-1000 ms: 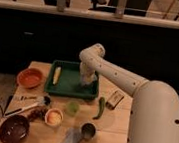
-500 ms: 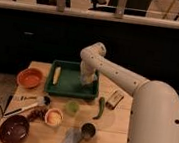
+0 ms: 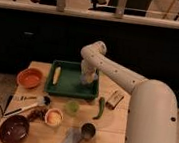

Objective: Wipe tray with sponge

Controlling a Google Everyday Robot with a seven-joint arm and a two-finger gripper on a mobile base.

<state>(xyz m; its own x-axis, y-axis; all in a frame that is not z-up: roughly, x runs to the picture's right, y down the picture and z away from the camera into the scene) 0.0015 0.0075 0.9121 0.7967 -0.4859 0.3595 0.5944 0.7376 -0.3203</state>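
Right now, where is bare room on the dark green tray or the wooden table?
The tray's floor is bare between the long yellow corn cob at its left and the gripper at its right. The table is bare right of the green pepper. The front left is crowded around the dark brown bowl.

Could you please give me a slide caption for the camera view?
Gripper poised over the right side of the green tray, with a corn cob lying at its left edge.
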